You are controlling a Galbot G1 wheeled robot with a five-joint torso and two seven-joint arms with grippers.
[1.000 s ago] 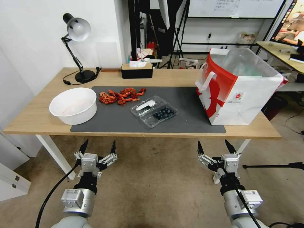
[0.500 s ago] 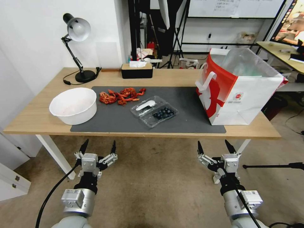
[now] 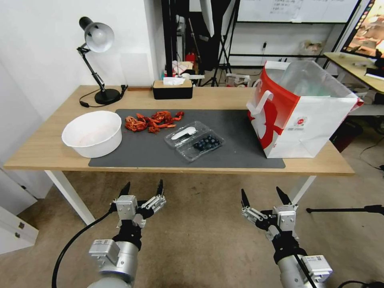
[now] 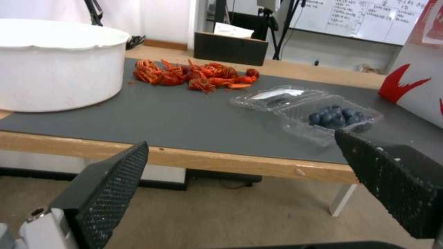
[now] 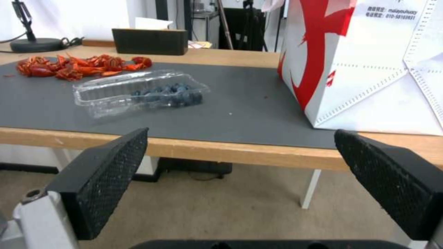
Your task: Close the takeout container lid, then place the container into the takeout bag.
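While the takeout container (image 3: 195,141) of blueberries lies open on the dark mat (image 3: 240,136), its lid (image 3: 184,134) folded flat toward the red crayfish pile (image 3: 152,121), both grippers are in front of the table's front edge. Left gripper (image 3: 143,189) and right gripper (image 3: 261,196) are spread wide, holding nothing. At the table's right end, the takeout bag (image 3: 300,116) stands upright.

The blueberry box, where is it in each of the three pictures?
Head view: the takeout container lies open at the middle of the grey mat.
Left wrist view: the takeout container is beyond the table edge, near the takeout bag.
Right wrist view: the takeout container is between the crayfish and the bag.
Shared landmark: the crayfish.
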